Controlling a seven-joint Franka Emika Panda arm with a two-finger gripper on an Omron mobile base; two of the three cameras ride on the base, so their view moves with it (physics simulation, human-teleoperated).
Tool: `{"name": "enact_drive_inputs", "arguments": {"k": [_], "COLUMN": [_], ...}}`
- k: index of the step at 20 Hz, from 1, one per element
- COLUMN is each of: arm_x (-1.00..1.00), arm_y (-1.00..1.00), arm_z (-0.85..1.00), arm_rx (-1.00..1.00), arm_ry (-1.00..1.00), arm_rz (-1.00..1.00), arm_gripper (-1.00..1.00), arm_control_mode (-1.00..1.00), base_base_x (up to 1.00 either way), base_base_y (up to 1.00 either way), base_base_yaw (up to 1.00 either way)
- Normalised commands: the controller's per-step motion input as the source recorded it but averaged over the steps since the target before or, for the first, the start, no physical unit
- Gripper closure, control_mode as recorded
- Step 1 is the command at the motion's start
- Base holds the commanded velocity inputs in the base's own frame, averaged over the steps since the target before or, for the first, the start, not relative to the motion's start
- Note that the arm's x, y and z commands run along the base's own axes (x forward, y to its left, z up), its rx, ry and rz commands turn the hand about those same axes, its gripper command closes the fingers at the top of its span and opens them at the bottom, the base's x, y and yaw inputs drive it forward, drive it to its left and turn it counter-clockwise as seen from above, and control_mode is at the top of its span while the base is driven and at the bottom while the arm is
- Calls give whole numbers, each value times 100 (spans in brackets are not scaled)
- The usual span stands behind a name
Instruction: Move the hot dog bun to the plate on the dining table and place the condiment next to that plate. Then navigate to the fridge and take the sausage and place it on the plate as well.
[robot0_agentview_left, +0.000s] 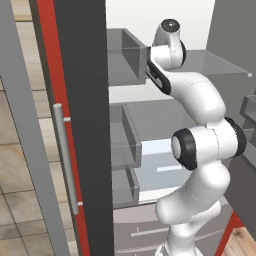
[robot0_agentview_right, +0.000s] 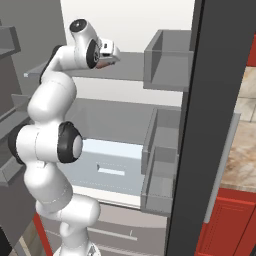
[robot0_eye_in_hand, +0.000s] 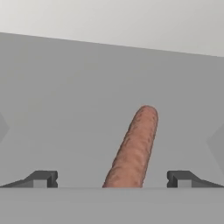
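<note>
The hand (robot0_eye_in_hand: 112, 179) stood open, its 2 dark fingertips (robot0_eye_in_hand: 43, 179) either side of the slim pinkish-brown sausage (robot0_eye_in_hand: 134, 148) lying on the grey fridge shelf (robot0_eye_in_hand: 65, 109).

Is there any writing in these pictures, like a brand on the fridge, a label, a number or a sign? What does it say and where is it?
None: no readable word, number, label or sign stands anywhere here.
The fridge door, its handle and the grey shelf are blank.
The sausage lying between the open gripper fingertips bears no mark.
</note>
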Motion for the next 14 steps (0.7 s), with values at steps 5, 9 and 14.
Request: {"name": "enact_drive_inputs", "arguments": {"k": [5, 9, 14], "arm_x": [1, -2, -10], "arm_y": [0, 0, 0], "arm_z": [-14, -23, -24], "arm_rx": [0, 0, 0], "arm_ry": [0, 0, 0], "arm_rz": [0, 0, 0], "arm_gripper": [-100, 100, 100], "arm_control_mode": [-100, -100, -100], "base_base_x": [0, 0, 0], "base_base_y": [0, 0, 0], "base_base_yaw": [0, 0, 0]}}
